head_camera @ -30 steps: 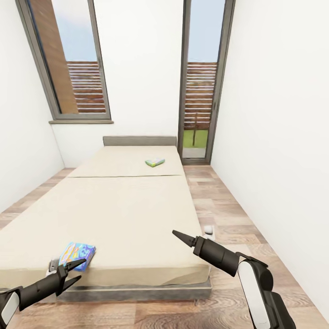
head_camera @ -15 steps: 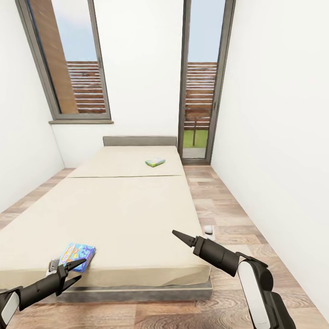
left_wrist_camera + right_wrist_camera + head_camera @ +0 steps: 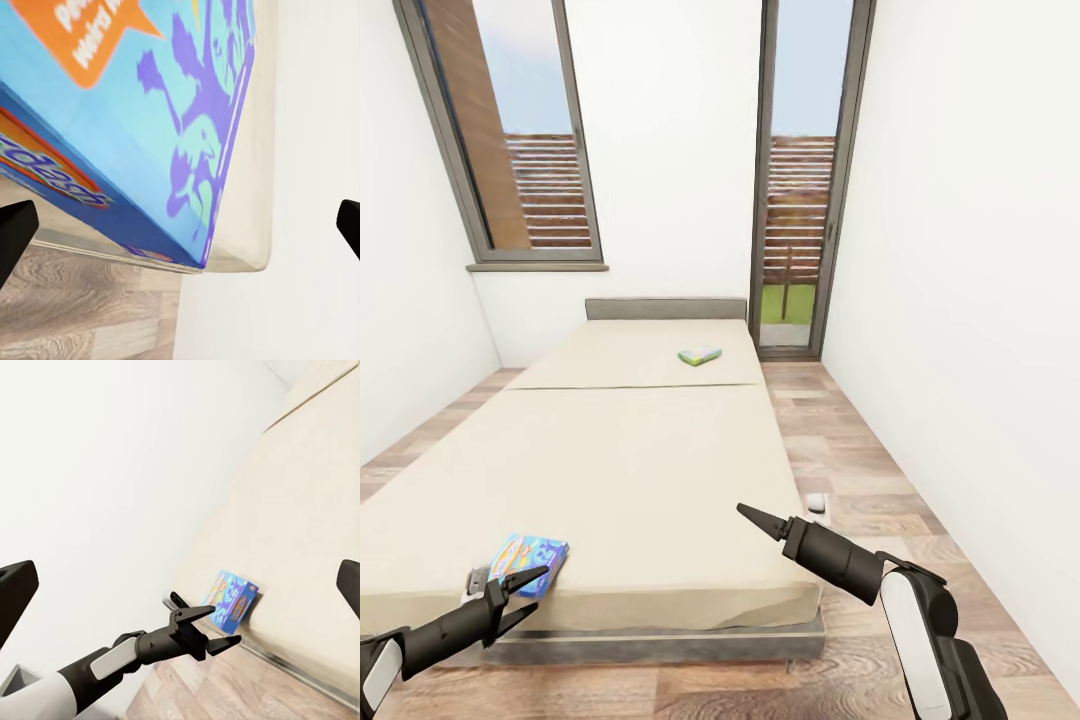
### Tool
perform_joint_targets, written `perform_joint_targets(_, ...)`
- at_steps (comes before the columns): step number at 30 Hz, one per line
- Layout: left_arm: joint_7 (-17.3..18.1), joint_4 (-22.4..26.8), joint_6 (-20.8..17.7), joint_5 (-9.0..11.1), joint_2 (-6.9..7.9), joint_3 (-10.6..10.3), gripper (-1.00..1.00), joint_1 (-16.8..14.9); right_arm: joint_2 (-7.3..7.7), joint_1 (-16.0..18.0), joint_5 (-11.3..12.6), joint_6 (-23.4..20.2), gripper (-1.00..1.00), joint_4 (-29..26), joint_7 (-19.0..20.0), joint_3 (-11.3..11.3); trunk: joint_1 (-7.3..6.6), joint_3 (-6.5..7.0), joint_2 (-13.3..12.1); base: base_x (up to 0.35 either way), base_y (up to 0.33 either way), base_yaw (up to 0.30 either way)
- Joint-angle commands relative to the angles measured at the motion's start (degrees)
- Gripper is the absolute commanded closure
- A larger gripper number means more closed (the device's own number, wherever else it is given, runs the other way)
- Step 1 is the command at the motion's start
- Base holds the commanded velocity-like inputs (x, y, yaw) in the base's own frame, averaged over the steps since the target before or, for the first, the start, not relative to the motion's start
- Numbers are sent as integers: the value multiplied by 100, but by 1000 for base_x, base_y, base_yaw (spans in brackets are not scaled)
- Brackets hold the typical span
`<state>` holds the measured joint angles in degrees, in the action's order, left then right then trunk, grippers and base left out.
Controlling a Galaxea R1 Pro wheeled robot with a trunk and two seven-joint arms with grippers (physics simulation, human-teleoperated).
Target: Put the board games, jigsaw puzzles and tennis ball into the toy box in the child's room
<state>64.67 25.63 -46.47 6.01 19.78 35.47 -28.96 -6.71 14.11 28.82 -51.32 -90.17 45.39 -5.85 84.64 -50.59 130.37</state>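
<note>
The left gripper [image 3: 528,592] hangs with its fingers spread and nothing between them, just short of the near corner of the bed [image 3: 640,470]. A blue board game [image 3: 529,561] lies flat on that corner, right ahead of the fingertips and not touching them. The right gripper [image 3: 746,514] points over the bed's other near corner; it is spread too. A second, pale board game [image 3: 699,355] lies far beyond both, near the headboard [image 3: 665,308].

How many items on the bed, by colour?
Blue board game: 1
Green and pale board game: 1
Total: 2, both lying flat on the bed; neither is held.
</note>
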Motion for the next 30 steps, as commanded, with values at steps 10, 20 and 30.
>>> perform_joint_targets(10,11,-2,-37,5,0,13,-100,-4,-6,4,-8,-28,-100,0,23,-12,0,-6,2,30,0,0)
perform_joint_targets(20,11,-1,-37,5,-8,13,-100,-4,-6,4,-9,-28,-100,0,23,-12,0,-6,2,1,0,0)
perform_joint_targets(30,11,-2,-37,5,-4,15,-100,-4,-6,4,-8,-28,-100,0,23,-12,0,-6,2,0,0,0)
